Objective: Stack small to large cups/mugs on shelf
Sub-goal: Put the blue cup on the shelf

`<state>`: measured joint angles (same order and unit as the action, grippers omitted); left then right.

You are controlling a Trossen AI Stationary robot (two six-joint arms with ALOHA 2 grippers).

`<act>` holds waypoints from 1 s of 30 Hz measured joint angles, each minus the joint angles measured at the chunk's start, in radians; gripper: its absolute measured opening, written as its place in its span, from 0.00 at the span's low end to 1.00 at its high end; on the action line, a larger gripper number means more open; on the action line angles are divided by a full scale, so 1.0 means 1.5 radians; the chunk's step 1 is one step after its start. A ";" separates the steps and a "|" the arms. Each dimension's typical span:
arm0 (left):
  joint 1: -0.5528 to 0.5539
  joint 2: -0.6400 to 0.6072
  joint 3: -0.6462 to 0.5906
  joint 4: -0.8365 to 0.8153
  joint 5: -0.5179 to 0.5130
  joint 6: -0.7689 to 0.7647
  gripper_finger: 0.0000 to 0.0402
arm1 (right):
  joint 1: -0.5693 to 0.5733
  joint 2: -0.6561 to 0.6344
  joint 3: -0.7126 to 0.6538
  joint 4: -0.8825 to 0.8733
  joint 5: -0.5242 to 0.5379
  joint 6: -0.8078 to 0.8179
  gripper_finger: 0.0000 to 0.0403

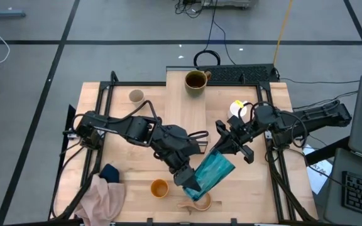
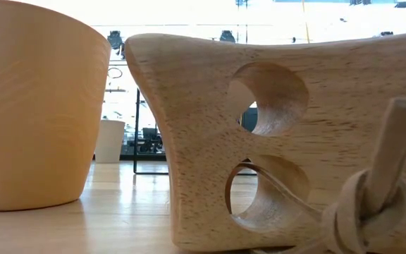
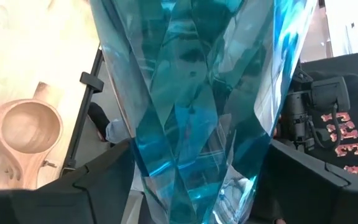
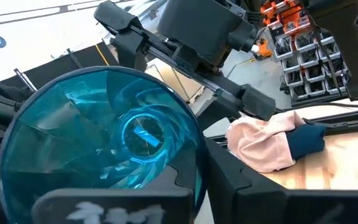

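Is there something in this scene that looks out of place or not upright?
Yes. The teal tumbler is tilted in the air between both grippers, not standing. A pink and dark blue cloth lies bunched on the table's front left corner, apart from the cups.
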<state>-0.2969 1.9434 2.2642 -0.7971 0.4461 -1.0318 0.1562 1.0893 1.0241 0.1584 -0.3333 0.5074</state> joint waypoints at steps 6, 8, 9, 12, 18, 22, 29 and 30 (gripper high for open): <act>0.000 0.000 0.000 0.001 -0.004 -0.004 0.77 | -0.001 0.001 0.000 0.001 0.009 0.000 0.12; 0.000 0.000 0.000 0.005 -0.003 -0.004 0.77 | -0.001 0.001 0.000 0.001 0.007 -0.001 0.13; 0.000 0.000 0.000 0.005 -0.003 -0.004 0.77 | -0.001 0.000 0.000 0.001 0.006 -0.001 0.13; 0.000 0.000 0.000 0.005 -0.003 -0.002 0.77 | -0.001 0.000 0.000 0.000 0.003 -0.001 0.13; 0.000 0.000 0.000 0.005 0.000 -0.005 0.80 | -0.001 0.000 0.000 -0.002 -0.002 -0.005 0.13; -0.001 0.000 0.000 0.005 0.000 -0.006 0.77 | -0.001 0.000 0.000 -0.004 -0.002 -0.004 0.18; -0.001 0.000 0.000 0.006 -0.001 -0.017 0.77 | -0.013 -0.001 0.000 -0.016 -0.008 0.000 0.30; -0.001 0.000 0.000 0.007 0.000 -0.017 0.78 | -0.013 -0.002 0.000 -0.016 -0.010 0.000 0.32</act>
<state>-0.2981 1.9438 2.2642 -0.7872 0.4454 -1.0580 0.1361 1.0858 1.0241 0.1342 -0.3483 0.5082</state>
